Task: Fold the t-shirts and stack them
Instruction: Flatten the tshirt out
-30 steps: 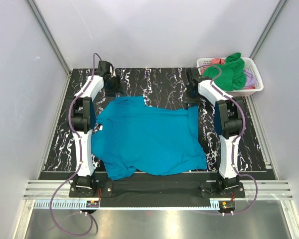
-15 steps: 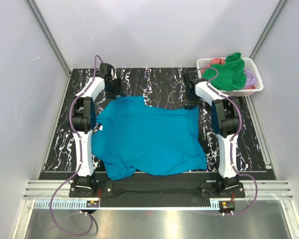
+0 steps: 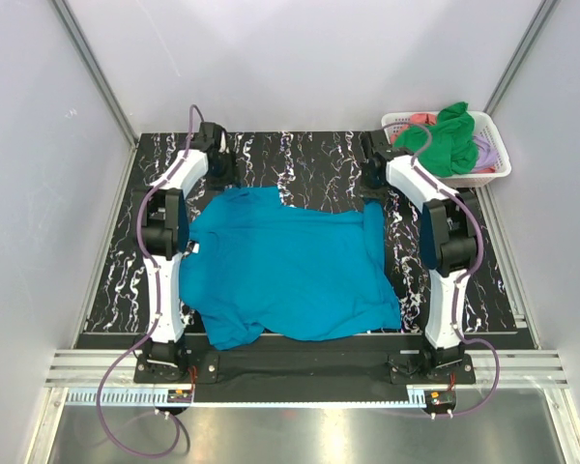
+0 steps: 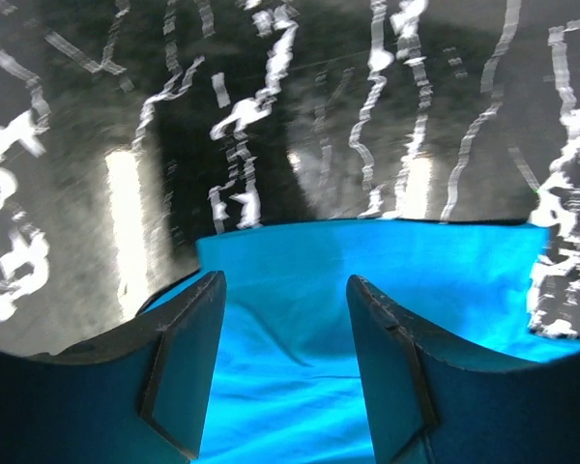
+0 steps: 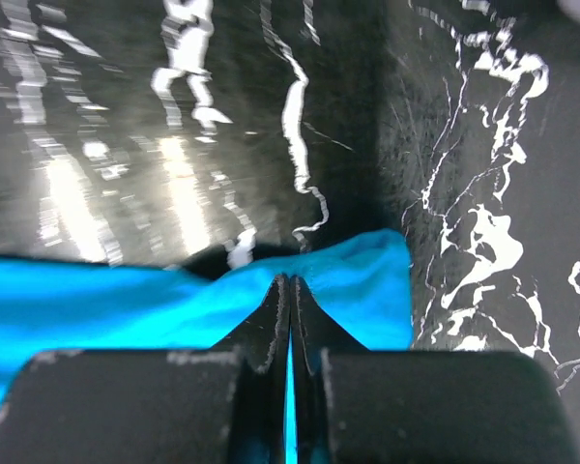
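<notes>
Presently the teal t-shirt (image 3: 290,266) lies spread flat across the middle of the black marbled table (image 3: 309,155). At its far right corner the right fingers (image 5: 261,329) are clamped tight together with a fold of teal cloth pinched between them. At its far left corner the left fingers (image 4: 184,367) stand apart, released, the cloth's edge under the gap and nothing held. A green shirt (image 3: 447,140), a coral-pink shirt (image 3: 419,120) and a lilac shirt (image 3: 485,152) sit heaped in the white basket (image 3: 500,172) at the far right.
</notes>
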Available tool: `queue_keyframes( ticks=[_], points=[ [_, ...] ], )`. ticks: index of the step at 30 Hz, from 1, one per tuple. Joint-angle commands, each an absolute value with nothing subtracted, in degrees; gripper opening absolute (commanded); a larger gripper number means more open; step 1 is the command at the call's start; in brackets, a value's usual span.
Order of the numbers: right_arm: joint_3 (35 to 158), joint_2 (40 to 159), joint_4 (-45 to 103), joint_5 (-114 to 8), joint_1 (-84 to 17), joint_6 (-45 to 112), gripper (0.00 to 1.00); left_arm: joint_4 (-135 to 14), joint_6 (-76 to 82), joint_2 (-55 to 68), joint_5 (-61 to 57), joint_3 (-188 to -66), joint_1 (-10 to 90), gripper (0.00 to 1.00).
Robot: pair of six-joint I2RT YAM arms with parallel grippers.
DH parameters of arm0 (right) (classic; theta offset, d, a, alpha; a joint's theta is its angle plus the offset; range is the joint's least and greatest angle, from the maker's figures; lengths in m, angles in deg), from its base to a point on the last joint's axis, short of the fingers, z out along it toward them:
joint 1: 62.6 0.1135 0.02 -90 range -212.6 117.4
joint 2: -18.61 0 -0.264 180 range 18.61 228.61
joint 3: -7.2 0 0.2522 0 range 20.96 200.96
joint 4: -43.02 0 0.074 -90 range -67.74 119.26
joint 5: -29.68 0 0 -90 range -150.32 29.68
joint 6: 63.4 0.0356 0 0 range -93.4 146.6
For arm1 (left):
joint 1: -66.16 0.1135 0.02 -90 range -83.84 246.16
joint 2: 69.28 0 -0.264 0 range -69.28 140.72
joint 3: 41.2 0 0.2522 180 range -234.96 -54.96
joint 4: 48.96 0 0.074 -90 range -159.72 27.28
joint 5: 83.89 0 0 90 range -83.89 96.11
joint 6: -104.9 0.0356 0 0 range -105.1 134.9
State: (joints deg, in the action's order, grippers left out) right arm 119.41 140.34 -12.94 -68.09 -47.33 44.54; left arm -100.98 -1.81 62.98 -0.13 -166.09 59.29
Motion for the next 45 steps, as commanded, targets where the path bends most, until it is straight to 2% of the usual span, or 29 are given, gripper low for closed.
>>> queue_keyframes(
  ticks=[1, 4, 13, 27, 30, 37, 38, 42, 43, 45],
  points=[
    [119.4, 134.36, -10.29, -64.37, -47.57, 43.57, 0.0, -103.5, -1.19, 58.97, 5.93, -165.65, 59.31, 0.58],
    [119.22, 133.48, -10.29, -63.92, -47.57, 43.39, 0.0, -96.92, -0.92, 55.09, 7.43, -158.08, 59.4, 0.59],
    [117.56, 131.02, -9.94, -63.31, -47.48, 42.95, 0.0, -98.75, -1.45, 61.49, 6.46, -165.0, 59.57, 0.56],
    [116.41, 129.88, -9.59, -63.92, -47.48, 42.25, 0.0, -99.98, -2.77, 63.34, 4.0, -165.88, 59.92, 0.52],
    [116.76, 129.96, -9.59, -64.01, -47.39, 42.25, 0.0, -101.04, -3.47, 64.4, 4.44, -166.32, 59.84, 0.47],
    [116.67, 130.05, -9.68, -64.1, -47.48, 42.16, 0.0, -101.56, -4.44, 65.28, 5.05, -165.17, 59.92, 0.47],
    [116.67, 130.05, -9.68, -64.1, -47.48, 42.16, 0.0, -102.09, -4.44, 65.54, 5.05, -165.44, 59.84, 0.46],
    [115.97, 129.18, -9.24, -64.63, -47.48, 42.07, 0.0, -101.39, -4.26, 65.45, 4.53, -164.83, 59.84, 0.29],
    [115.71, 129.09, -9.24, -64.71, -47.48, 42.07, 0.0, -101.39, -4.26, 65.37, 4.35, -164.82, 59.84, 0.17],
    [115.79, 128.65, -8.97, -64.89, -47.48, 41.99, 0.0, -101.39, -4.35, 65.28, 3.91, -165.35, 59.84, 0.03]
  ],
)
